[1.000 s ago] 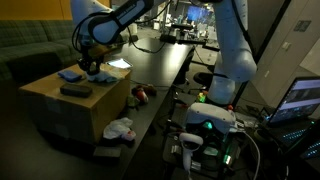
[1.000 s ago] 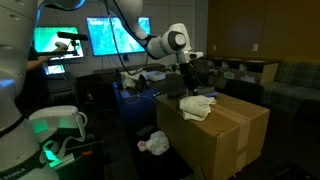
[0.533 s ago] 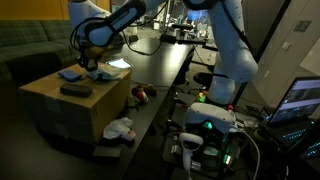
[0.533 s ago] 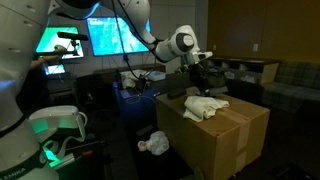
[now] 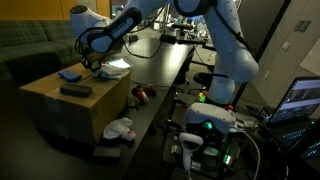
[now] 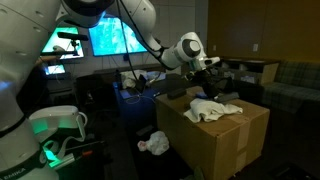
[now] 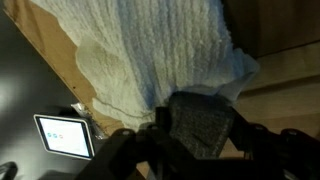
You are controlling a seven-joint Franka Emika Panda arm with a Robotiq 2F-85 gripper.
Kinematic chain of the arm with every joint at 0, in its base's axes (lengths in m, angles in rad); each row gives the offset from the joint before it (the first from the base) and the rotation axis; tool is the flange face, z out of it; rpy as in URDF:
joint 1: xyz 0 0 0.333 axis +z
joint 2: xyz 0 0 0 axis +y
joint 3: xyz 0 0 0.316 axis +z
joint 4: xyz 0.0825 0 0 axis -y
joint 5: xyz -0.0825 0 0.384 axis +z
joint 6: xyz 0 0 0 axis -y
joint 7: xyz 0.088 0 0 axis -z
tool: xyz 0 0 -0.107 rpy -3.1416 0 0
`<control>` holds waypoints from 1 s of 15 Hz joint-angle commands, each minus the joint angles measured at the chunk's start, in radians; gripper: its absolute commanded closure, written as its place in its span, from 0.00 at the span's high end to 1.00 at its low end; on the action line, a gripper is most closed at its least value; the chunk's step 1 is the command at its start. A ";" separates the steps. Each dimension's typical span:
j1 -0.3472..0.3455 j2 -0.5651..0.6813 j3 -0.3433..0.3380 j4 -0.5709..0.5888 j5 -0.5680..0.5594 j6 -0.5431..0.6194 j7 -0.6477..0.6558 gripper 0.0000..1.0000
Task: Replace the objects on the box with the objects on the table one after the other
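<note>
Above the box (image 5: 50,105), half-closed fingers (image 7: 162,125) pinch a grey fuzzy item.

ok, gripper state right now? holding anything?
gripper: jaws closed on a grey fabric-like item, above the box, next to the pale cloth.

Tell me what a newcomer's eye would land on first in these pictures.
The big tan box dominates both exterior views, with a white knit cloth spread on its top. Above it hangs the white arm's pincer, which in the wrist view is closed on a grey fuzzy item. A crumpled white bundle lies low beside the box.
</note>
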 commanded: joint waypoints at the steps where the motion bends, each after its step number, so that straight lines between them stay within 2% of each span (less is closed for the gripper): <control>1: 0.023 0.020 -0.015 0.044 -0.014 -0.039 0.022 0.85; 2: 0.028 0.018 -0.014 0.042 -0.014 -0.045 0.028 0.86; 4: 0.042 0.009 -0.015 0.043 -0.018 -0.073 0.040 0.99; 8: 0.083 -0.013 -0.022 0.044 -0.048 -0.100 0.121 1.00; 15: 0.138 -0.099 -0.007 0.026 -0.175 -0.141 0.271 1.00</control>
